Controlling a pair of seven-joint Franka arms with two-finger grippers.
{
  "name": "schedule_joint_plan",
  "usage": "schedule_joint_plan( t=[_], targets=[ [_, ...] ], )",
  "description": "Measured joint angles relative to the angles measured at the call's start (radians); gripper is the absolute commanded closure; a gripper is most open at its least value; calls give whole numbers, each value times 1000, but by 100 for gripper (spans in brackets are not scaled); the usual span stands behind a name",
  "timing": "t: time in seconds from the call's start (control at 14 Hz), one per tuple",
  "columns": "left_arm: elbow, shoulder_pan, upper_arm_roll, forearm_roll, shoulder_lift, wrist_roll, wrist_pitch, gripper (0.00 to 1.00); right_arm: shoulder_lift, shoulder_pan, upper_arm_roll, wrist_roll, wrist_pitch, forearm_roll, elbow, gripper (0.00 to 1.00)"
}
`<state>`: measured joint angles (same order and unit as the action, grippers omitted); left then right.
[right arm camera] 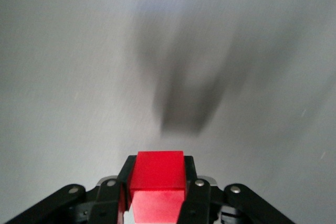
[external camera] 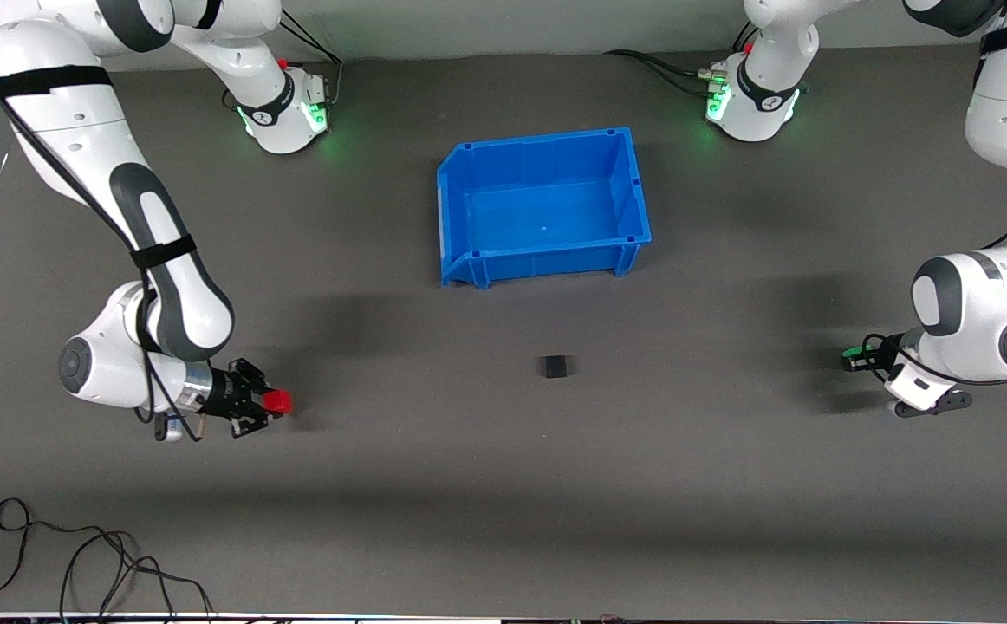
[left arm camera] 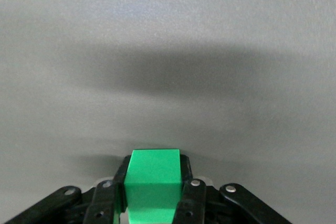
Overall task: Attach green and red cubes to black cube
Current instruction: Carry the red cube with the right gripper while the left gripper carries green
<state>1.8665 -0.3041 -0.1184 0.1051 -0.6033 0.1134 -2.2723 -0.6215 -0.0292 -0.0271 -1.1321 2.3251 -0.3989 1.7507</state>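
Observation:
The black cube (external camera: 556,367) sits alone on the dark table, nearer to the front camera than the blue bin. My right gripper (external camera: 271,403) is shut on the red cube (external camera: 277,400), held above the table toward the right arm's end; the red cube (right arm camera: 156,182) shows clamped between the fingers in the right wrist view. My left gripper (external camera: 852,356) is shut on the green cube (external camera: 853,352) above the table toward the left arm's end; the green cube (left arm camera: 153,182) sits between the fingers in the left wrist view. Both grippers are well apart from the black cube.
An empty blue bin (external camera: 620,186) stands at the table's middle, farther from the front camera than the black cube. Loose black cables (external camera: 79,563) lie near the front edge at the right arm's end.

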Motion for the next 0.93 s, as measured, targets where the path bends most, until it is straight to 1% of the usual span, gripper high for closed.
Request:
schedule_joint_plan(
  t=[0.21, 0.36, 0.64, 0.79, 0.93],
  targets=[
    [0, 1, -32, -2, 5, 198, 21, 100, 0, -64, 0, -104, -3, -1, -22, 69],
    [0, 2, -70, -17, 11, 327, 52, 100, 0, -94, 0, -155, -3, -1, -30, 69],
    [-18, 7, -172, -165, 28, 611, 106, 100, -1, -114, 0, -187, -4, -1, -32, 69],
    [-46, 29, -219, -182, 30, 769, 127, 100, -3, -144, -2, -239, 19, -3, -32, 69],
    [-67, 81, -230, -187, 29, 935, 127, 100, -12, -219, -4, -359, 83, -5, -33, 69]
  ],
)
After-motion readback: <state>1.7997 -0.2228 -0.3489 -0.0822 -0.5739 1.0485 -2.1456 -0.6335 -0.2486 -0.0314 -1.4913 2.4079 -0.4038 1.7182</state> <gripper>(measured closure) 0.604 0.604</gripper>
